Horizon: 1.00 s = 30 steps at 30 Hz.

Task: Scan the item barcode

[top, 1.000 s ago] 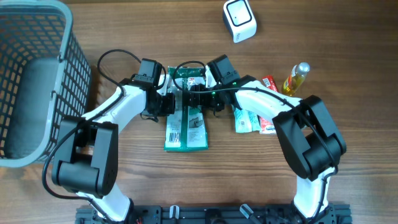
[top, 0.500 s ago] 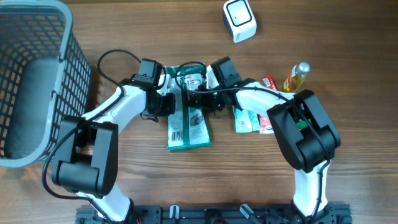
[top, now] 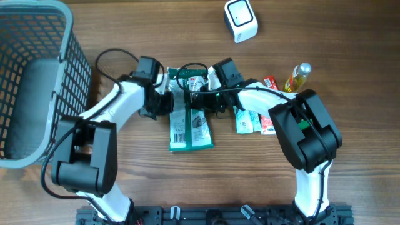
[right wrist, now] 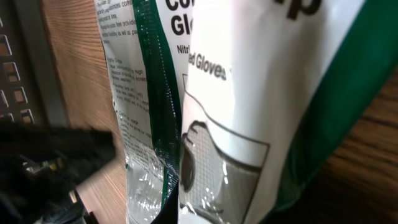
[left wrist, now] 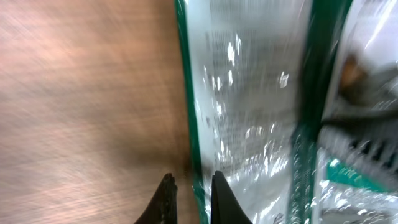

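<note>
The item is a green and white packet of gloves lying flat mid-table, barcode on its left strip. My right gripper is at the middle of the packet's right side, shut on it. In the right wrist view the packet fills the frame and one dark fingertip presses into its fold. My left gripper sits at the packet's upper left edge, shut. In the blurred left wrist view its tips straddle the packet's green edge above the wood, holding nothing. The white scanner stands at the far edge.
A grey mesh basket fills the left side. Right of the packet lie pale tubes, a red packet and a small yellow bottle. Cables loop above the packet.
My right gripper's jaws have closed on the middle of the packet's right side. The packet has shifted slightly right and turned a little. My left arm has drawn a little left.
</note>
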Available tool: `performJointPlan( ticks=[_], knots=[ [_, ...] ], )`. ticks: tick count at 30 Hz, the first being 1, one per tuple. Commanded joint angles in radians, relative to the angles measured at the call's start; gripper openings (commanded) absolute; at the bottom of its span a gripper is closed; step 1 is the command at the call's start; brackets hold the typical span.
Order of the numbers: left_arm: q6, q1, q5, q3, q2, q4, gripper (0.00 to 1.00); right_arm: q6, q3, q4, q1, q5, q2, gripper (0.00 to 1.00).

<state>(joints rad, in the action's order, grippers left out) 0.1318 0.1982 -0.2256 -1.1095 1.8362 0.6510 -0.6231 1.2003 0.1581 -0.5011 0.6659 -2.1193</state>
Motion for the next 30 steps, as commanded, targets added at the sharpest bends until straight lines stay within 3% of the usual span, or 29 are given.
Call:
performJointPlan(
  ticks=[1,5,7,8,9,10,30],
  knots=[
    [-0.013,-0.065,0.086,-0.099,-0.085,-0.018,0.07,0.022,-0.028,0.022,0.002,-0.043,-0.048,0.04],
    [-0.013,-0.135,0.222,-0.103,-0.103,-0.053,0.13,0.021,-0.028,0.022,0.002,-0.043,-0.048,0.04],
    [-0.013,-0.166,0.224,-0.102,-0.102,-0.046,0.26,0.021,-0.028,0.022,0.002,-0.043,-0.048,0.04],
    [-0.013,-0.176,0.224,-0.102,-0.102,-0.041,0.42,0.021,-0.028,0.022,0.002,-0.043,-0.048,0.04],
    [-0.013,-0.185,0.224,-0.101,-0.102,-0.029,0.67,0.021,-0.028,0.022,0.002,-0.043,-0.048,0.04],
    [-0.013,-0.185,0.223,-0.101,-0.102,-0.022,1.0,0.021,-0.028,0.022,0.002,-0.043,-0.048,0.04],
    [-0.013,-0.185,0.224,-0.101,-0.102,-0.018,1.0,-0.031,-0.026,0.013,0.002,-0.035,-0.047,0.04]
  ],
)
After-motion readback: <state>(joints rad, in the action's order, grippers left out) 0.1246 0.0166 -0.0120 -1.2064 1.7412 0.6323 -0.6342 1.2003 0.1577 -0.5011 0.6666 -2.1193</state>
